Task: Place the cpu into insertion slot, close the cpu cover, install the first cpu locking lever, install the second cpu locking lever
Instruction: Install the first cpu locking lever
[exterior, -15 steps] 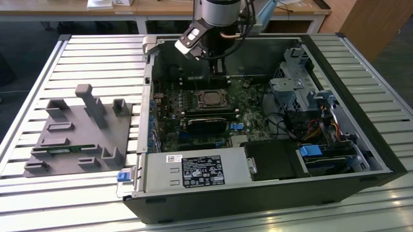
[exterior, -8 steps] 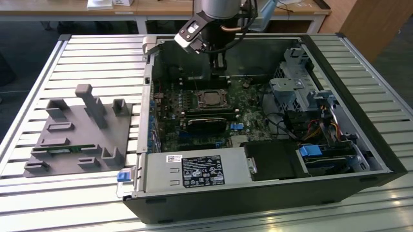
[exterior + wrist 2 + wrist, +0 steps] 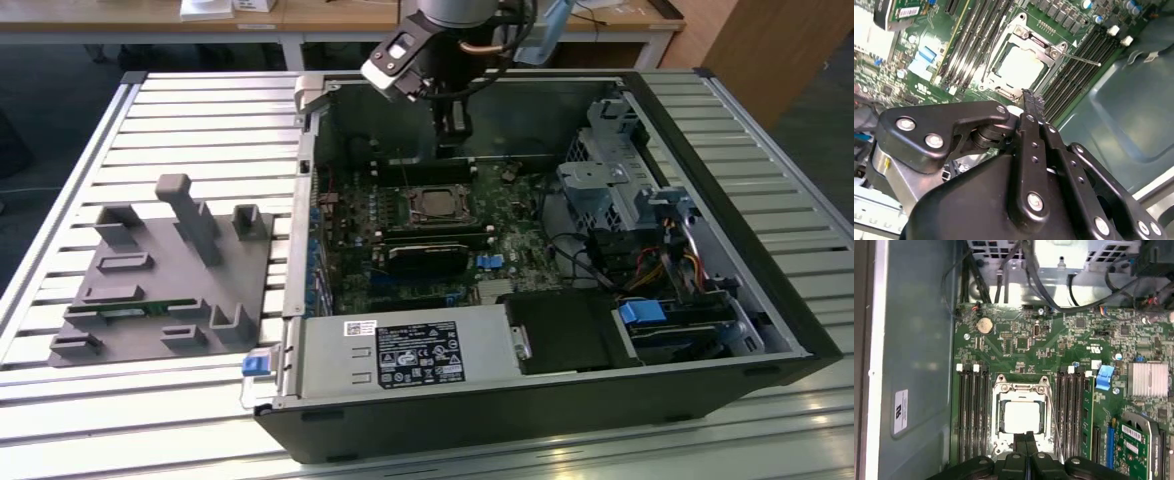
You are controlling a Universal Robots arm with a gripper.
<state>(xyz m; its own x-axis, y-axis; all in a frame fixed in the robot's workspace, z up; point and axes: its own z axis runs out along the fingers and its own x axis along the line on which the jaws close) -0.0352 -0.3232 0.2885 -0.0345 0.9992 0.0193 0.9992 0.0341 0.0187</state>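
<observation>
The cpu shows its pale metal face inside the insertion slot on the green board. The silver cpu cover lies flat around it as a frame. A thin metal locking lever slants away from the socket's side over the black memory slots; it is also in the second wrist view. My gripper hangs just above the socket's edge, fingers pressed together with nothing between them. In the exterior view the gripper stands over the board just behind the socket.
The open computer case lies on a slatted table. A grey power supply fills its near side, a drive cage and cables sit at the exterior view's right. A grey parts fixture sits outside at the exterior view's left.
</observation>
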